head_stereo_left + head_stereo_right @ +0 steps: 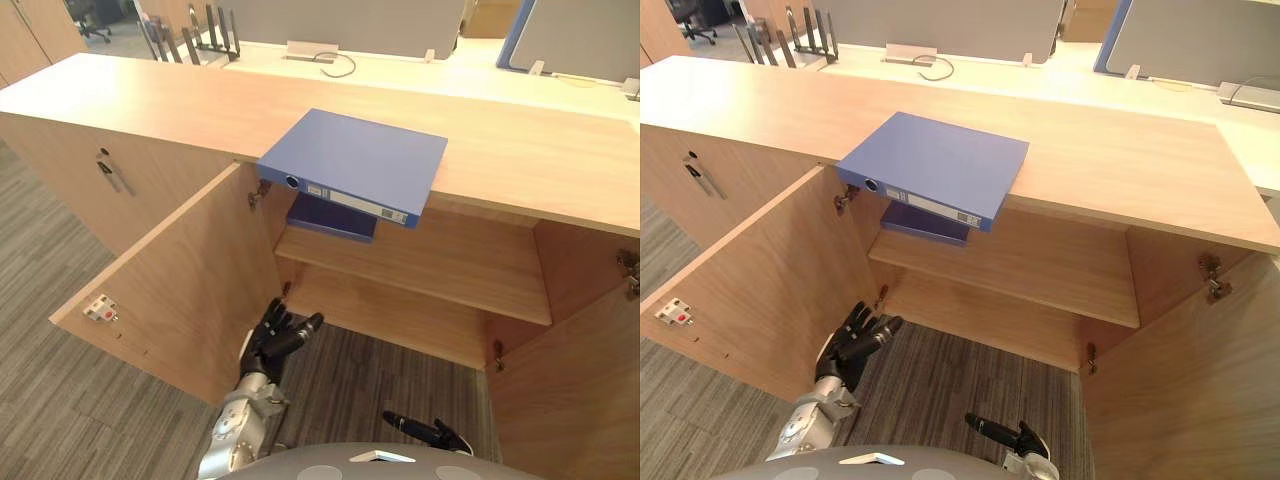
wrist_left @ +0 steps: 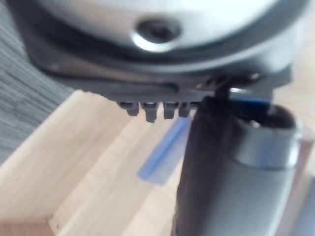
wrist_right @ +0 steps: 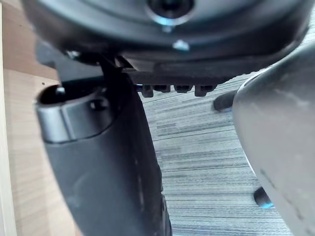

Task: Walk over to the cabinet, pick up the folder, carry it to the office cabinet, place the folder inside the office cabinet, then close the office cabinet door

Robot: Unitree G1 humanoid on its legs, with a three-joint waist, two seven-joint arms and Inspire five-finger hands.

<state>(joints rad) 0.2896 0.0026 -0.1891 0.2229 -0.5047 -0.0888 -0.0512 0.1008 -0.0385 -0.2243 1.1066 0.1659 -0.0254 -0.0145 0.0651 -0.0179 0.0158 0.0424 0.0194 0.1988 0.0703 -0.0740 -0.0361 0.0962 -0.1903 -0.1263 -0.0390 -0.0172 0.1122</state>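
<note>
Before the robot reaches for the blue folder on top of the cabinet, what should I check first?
1. Folder lies free on the cabinet top, one edge overhanging: ok.
2. Left hand open and empty: ok.
3. Right hand open and empty: ok.
4. Left door and right door open: ok.
5. Shelf has room beside the darker folder: ok.
6. Hands at folder height: not ok, both are low, below the shelf.

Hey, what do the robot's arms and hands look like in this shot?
Both hands are dark and slim-fingered. The left hand sits on a silver-grey metal arm with a rounded wrist housing; the right hand is equally dark.
</note>
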